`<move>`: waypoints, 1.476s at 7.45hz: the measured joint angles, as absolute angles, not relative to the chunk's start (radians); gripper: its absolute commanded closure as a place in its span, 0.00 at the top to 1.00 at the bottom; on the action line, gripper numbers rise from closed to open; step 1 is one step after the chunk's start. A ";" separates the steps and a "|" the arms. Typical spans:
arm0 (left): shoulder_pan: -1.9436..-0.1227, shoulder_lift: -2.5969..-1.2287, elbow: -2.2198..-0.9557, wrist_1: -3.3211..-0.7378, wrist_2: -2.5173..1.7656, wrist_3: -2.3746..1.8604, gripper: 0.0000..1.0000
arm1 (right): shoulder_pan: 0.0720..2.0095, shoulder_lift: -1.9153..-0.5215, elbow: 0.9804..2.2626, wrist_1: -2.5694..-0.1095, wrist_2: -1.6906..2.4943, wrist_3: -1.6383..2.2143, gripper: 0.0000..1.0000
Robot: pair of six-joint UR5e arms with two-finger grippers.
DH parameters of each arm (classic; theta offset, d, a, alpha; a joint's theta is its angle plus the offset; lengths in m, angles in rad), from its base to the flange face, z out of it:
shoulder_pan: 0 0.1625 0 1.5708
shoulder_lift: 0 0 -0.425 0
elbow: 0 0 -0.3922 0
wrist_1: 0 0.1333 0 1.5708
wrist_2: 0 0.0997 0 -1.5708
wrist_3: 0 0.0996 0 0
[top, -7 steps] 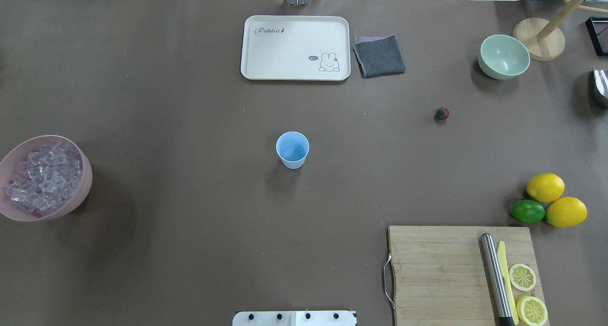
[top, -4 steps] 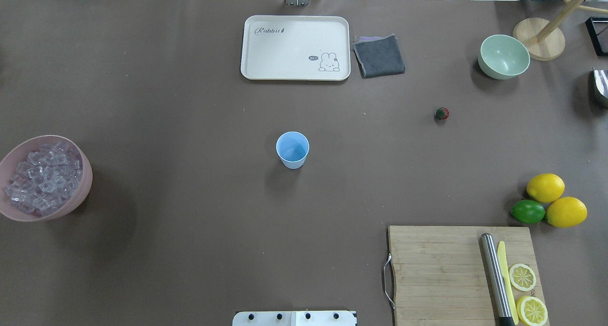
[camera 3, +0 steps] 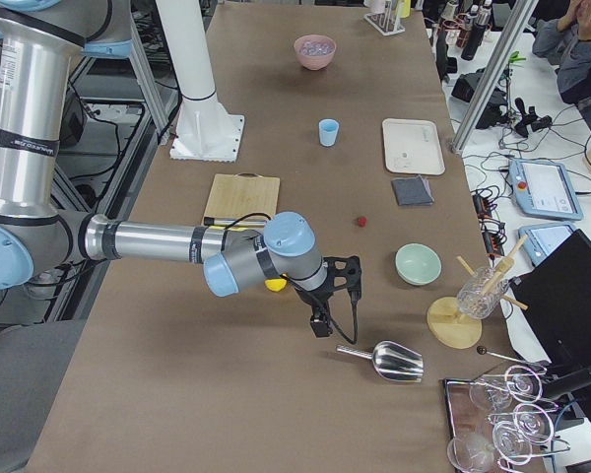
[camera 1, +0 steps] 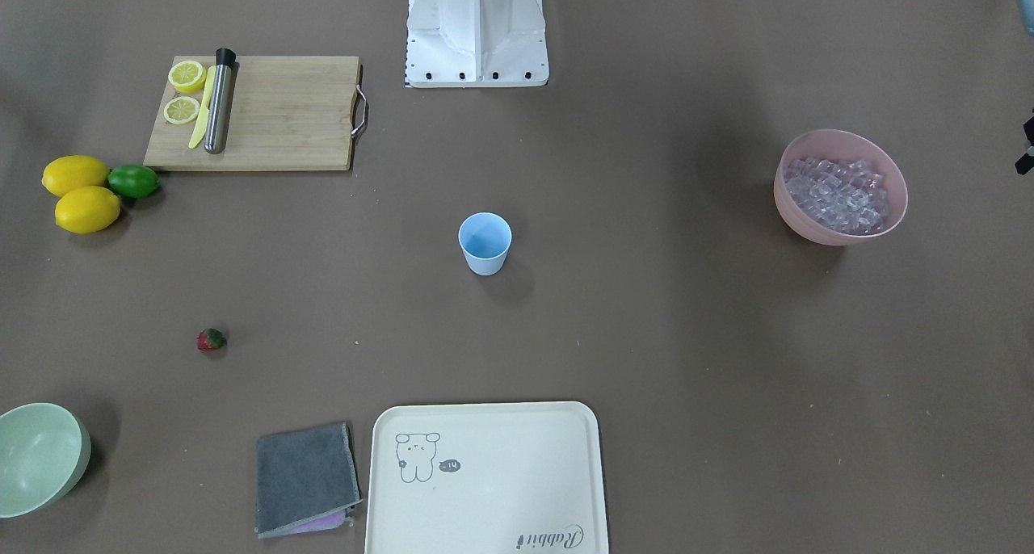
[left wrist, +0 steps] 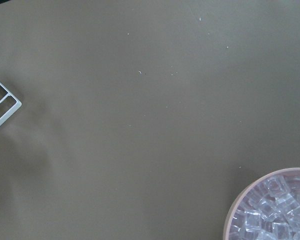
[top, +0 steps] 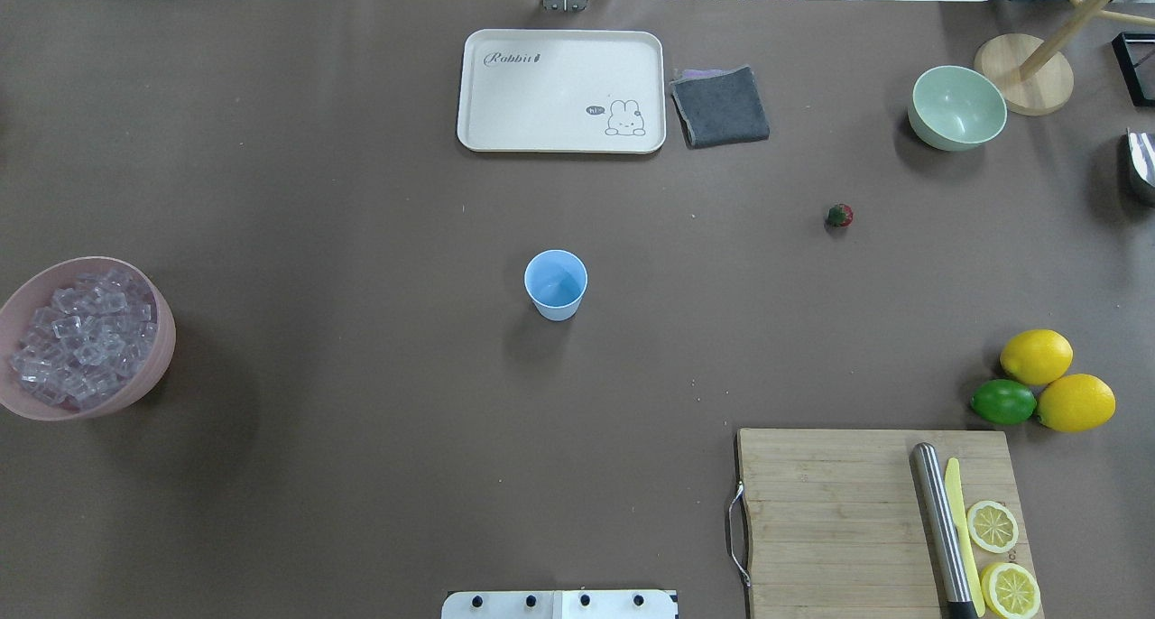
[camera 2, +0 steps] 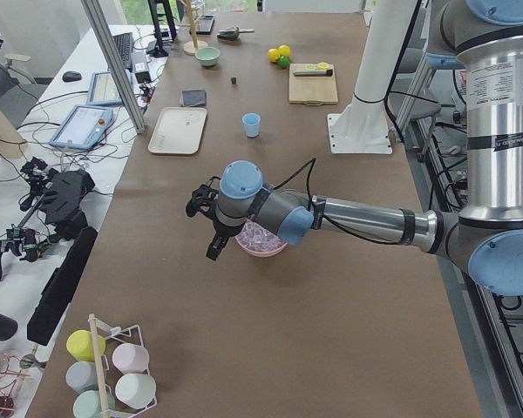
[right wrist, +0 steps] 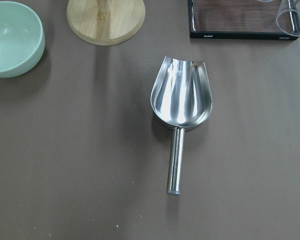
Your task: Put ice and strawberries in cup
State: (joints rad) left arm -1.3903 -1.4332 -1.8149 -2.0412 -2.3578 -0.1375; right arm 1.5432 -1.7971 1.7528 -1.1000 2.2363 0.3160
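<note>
The light-blue cup (top: 556, 283) stands upright and empty at the table's middle; it also shows in the front view (camera 1: 485, 243). The strawberry (top: 839, 215) lies alone on the table, to the right of the cup and farther back. The ice (top: 81, 337) fills a pink bowl (top: 168, 341) at the left edge. My left gripper (camera 2: 214, 248) hovers beside the pink bowl, seen only in the exterior left view, and is open. My right gripper (camera 3: 320, 320) hangs above a metal scoop (right wrist: 182, 100), seen only in the exterior right view, and is open.
A cream tray (top: 561, 91) and a grey cloth (top: 720, 106) lie at the back. A mint-green bowl (top: 958, 106) and a wooden stand (top: 1024, 73) sit at the back right. Two lemons (top: 1036, 355) and a lime (top: 1002, 401) lie beside a cutting board (top: 830, 520).
</note>
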 measured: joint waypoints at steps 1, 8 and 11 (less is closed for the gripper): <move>-1.341 -1.404 -1.814 -2.131 -2.357 -0.147 0.99 | 1.543 -1.798 1.753 -1.100 2.237 0.316 1.00; -0.993 -1.320 -1.809 -2.418 -2.221 -0.103 0.97 | 1.543 -1.799 1.740 -1.100 2.239 0.313 1.00; -0.954 -1.277 -1.807 -2.422 -2.184 0.013 0.85 | 1.543 -1.799 1.735 -1.099 2.238 0.313 1.00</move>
